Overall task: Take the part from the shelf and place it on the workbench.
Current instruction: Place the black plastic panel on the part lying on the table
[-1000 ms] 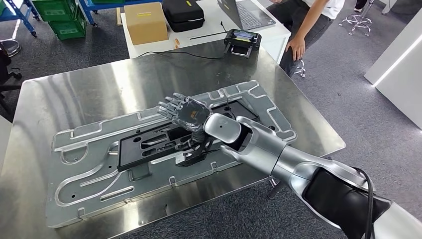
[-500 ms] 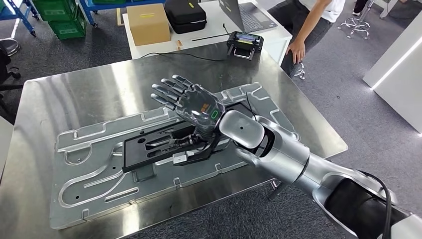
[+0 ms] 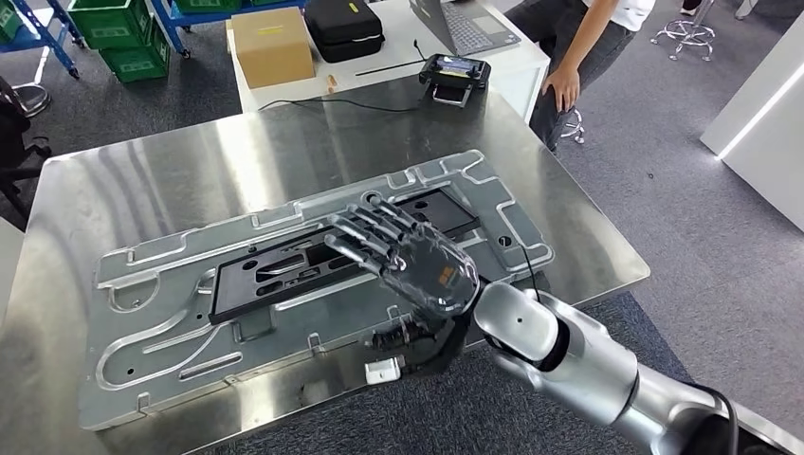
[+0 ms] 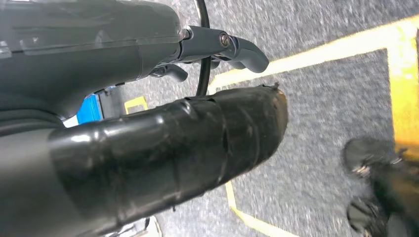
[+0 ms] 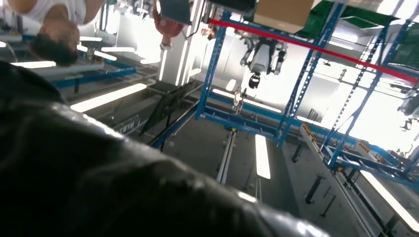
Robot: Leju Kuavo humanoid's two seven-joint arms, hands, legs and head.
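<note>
The steel bench (image 3: 142, 180) carries the long aluminium fixture plate (image 3: 171, 351), with the black part (image 3: 284, 270) lying flat in it. Above its near edge the right hand (image 3: 408, 261) hovers empty, fingers spread. A dangling wrist cable (image 3: 384, 370) could snag the plate's rim, I'd say.

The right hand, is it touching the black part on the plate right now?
Apart. In the head view the right hand hovers, fingers spread and empty, above the black part, which lies flat.

Black part (image 3: 313, 265) on a silver plate (image 3: 152, 332); brushed-steel workbench (image 3: 142, 190); tan box (image 3: 272, 43); green crates (image 3: 118, 33) at upper left.
</note>
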